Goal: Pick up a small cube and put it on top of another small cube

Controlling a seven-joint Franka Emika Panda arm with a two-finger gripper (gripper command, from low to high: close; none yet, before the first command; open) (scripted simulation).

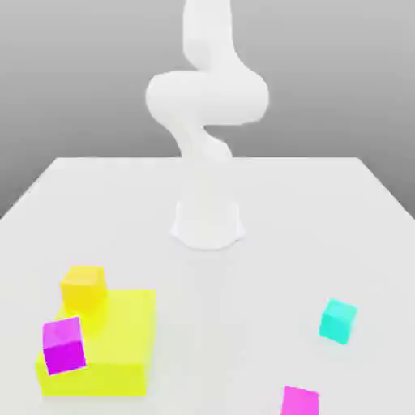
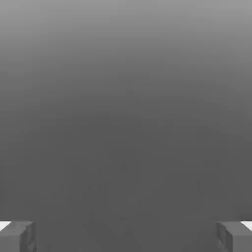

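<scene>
While I look across with the big flat yellow block [image 1: 121, 340] as my marker, I see one magenta cube [image 1: 64, 345] at its near corner on the exterior view's left, sitting tilted and covering part of the block's edge; whether it rests on the block or just in front, I can't tell. The other pink cube [image 1: 300, 401] is well apart from the block, nearer to the viewer and off toward the exterior view's right, partly cut off by the frame's edge. At the block's far corner on the exterior view's left is the orange-yellow cube [image 1: 83, 288], overlapping the block in view, though I can't say whether it stands on top. The cyan cube [image 1: 338, 321] lies well over to the block's right in the exterior view. Farther back than the block, the white arm [image 1: 207, 146] rises from the pale table [image 1: 267, 267], and the hand view has the gripper [image 2: 126, 237] with its fingers spread wide apart
</scene>
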